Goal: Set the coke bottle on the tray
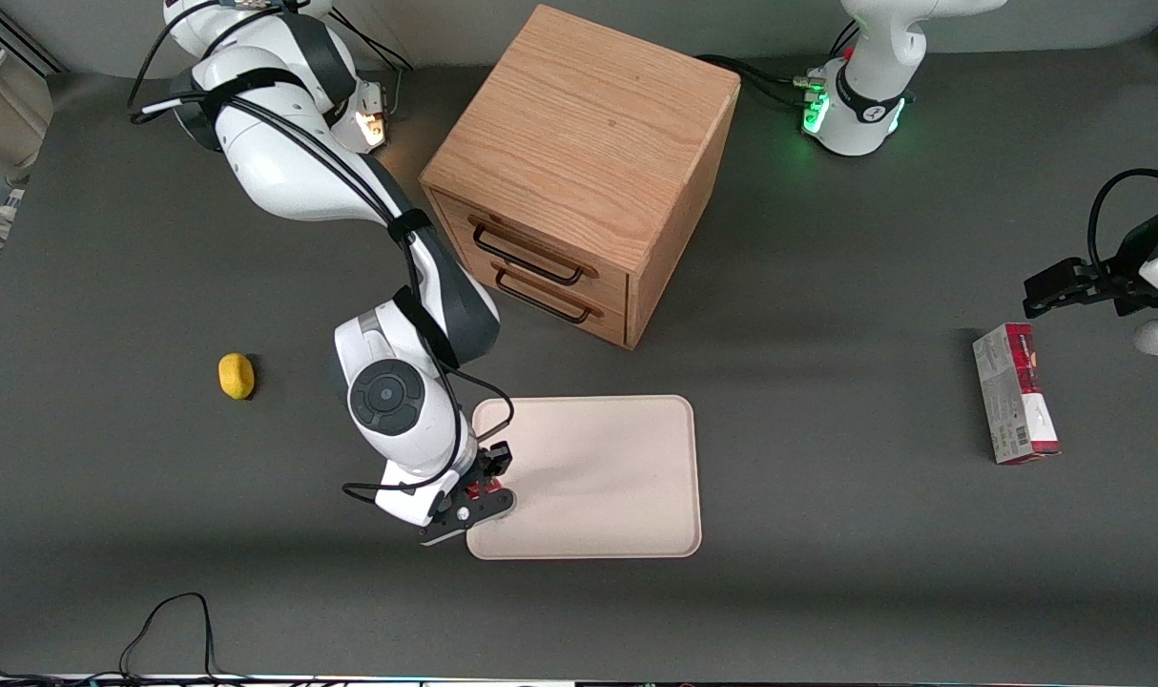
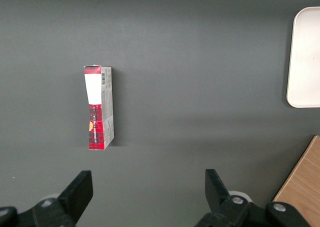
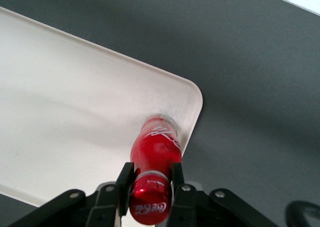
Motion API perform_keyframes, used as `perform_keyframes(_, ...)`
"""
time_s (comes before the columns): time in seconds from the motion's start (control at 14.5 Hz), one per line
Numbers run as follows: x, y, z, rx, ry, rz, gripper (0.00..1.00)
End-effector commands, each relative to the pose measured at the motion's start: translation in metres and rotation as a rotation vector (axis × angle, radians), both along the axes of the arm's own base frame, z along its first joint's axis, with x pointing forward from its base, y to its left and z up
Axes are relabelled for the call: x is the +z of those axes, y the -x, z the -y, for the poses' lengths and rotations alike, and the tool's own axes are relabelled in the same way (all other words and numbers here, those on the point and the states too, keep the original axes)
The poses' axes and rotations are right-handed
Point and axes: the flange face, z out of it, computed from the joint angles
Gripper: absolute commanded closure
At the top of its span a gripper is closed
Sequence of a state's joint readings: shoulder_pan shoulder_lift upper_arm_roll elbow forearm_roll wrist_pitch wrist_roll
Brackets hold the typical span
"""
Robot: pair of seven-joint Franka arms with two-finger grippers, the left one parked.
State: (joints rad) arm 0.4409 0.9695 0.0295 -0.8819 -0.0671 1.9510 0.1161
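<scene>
The tool (image 3: 149,184) grips the coke bottle (image 3: 156,147) by its neck, upright over the tray (image 3: 65,112) corner (close to the rim). Best lowered gently, then released.

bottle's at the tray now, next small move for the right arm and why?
Probably open the hand and lift straight up. The right wrist view shows its fingers clamped on the neck of the coke bottle, which stands upright with its base inside the tray, close to a rounded corner rim. Whether the base actually touches the tray cannot be told, so ease down slightly first.
</scene>
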Motion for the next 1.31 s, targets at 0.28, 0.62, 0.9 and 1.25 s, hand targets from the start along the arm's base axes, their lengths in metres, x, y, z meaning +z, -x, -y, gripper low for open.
perform_keyframes(0.28, 0.051, 0.003, -0.001, -0.01, -0.011, 0.05, 0.0)
perform_keyframes(0.62, 0.15, 0.033, 0.023, -0.032, 0.042, -0.024, 0.0)
perform_keyframes(0.9, 0.215, 0.061, 0.074, -0.083, 0.091, -0.068, 0.0)
perform_keyframes(1.25, 0.257, 0.083, 0.188, -0.233, 0.002, -0.114, 0.0)
